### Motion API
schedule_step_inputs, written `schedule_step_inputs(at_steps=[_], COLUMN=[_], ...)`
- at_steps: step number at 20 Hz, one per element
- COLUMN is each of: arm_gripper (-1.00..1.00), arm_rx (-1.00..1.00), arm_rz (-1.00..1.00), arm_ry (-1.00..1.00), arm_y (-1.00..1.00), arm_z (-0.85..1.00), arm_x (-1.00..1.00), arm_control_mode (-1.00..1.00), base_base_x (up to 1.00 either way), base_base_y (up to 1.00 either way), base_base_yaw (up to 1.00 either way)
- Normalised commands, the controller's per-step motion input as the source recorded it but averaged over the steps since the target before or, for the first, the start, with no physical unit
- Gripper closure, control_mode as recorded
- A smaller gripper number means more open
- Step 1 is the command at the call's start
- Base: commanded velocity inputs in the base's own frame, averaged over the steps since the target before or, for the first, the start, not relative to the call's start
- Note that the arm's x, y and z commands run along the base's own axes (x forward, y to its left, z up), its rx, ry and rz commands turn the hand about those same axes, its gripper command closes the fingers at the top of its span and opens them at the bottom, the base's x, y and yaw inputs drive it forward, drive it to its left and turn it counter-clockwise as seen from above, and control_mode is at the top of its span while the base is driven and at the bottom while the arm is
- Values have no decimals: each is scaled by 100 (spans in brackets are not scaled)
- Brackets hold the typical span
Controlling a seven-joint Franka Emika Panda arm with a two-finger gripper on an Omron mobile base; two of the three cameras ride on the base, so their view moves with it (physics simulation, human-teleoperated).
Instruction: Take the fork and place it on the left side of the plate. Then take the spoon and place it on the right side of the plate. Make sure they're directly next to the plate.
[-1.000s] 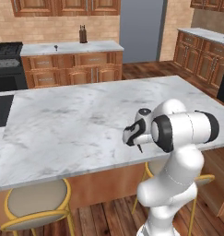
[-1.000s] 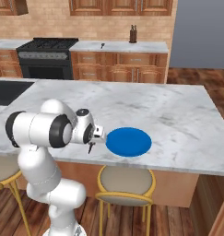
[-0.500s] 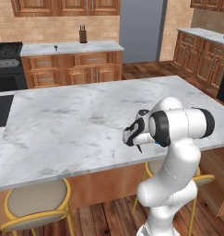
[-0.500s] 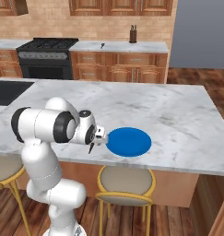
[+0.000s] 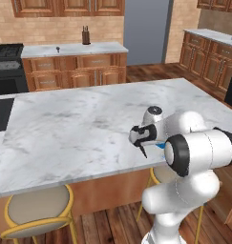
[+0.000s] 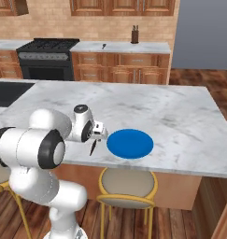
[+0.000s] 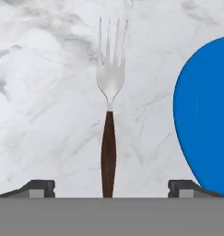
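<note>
fork (image 7: 109, 115): lies flat on the table (image 7: 44, 115), just beside the plate (image 7: 205, 115)
hand (image 7: 111, 188): open, fingers apart, gripping nothing
left: the spoon step

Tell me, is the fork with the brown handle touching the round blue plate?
No, the brown-handled fork lies beside the blue plate, with bare marble between them.

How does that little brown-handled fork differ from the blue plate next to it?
The small fork with silver tines and a dark reddish-brown handle is long and thin; the flat round bright blue plate is broad and circular. The fork shows two colours and materials, the plate one plain blue. The fork looks shorter than the plate is wide. Both lie flat on the white marble counter, side by side with a gap between them.
</note>
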Motion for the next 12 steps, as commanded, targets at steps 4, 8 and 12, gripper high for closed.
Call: schedule_step_inputs(at_steps=[4,8,12], arm_gripper=[-100,-100,-100], arm_rx=[0,0,0], arm_rz=[0,0,0], arm_ry=[-2,0,4], arm_y=[25,30,25], arm_z=[100,100,80], arm_x=[-39,-55,-71], arm_control_mode=[-100,-100,-100], base_base_x=[0,0,0], base_base_y=[0,0,0], base_base_yaw=[0,0,0])
